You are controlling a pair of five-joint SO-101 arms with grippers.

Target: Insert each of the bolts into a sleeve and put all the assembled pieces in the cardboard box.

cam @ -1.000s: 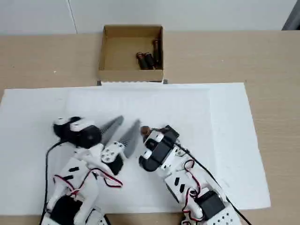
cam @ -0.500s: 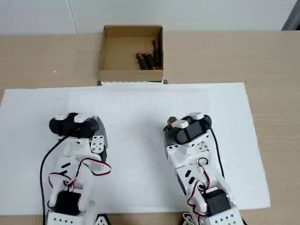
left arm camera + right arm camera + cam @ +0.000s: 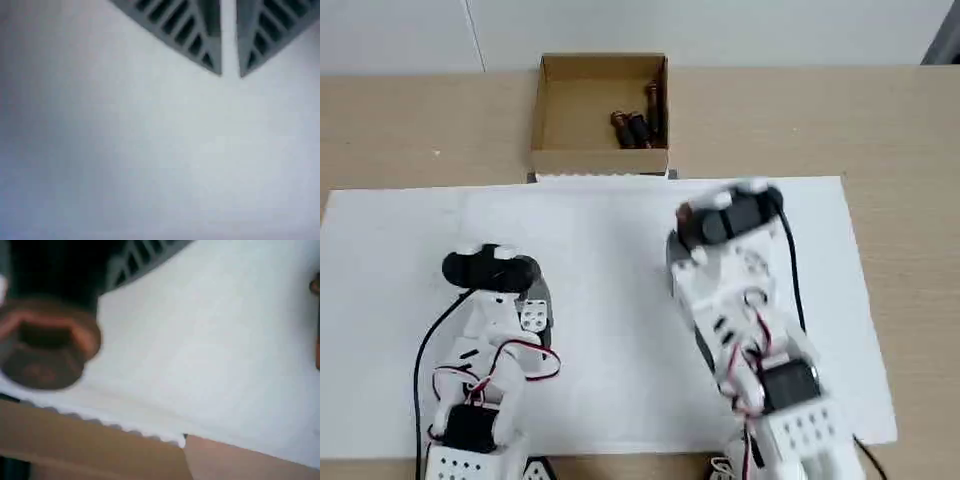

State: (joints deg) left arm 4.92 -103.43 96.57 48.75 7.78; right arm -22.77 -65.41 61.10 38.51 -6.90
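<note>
Gripping a brown flanged piece (image 3: 47,345) seen end-on, the right gripper (image 3: 680,228) hangs over the far edge of the white sheet (image 3: 610,250), just short of the front wall of the cardboard box (image 3: 600,160). Inside the box, 3 dark assembled pieces (image 3: 638,125) lie by its right wall. The left gripper (image 3: 230,75) points down at the sheet's front-left part, jaws drawn almost together with a thin slit between, holding nothing. The box stands midway along the far edge of the table (image 3: 420,120).
</note>
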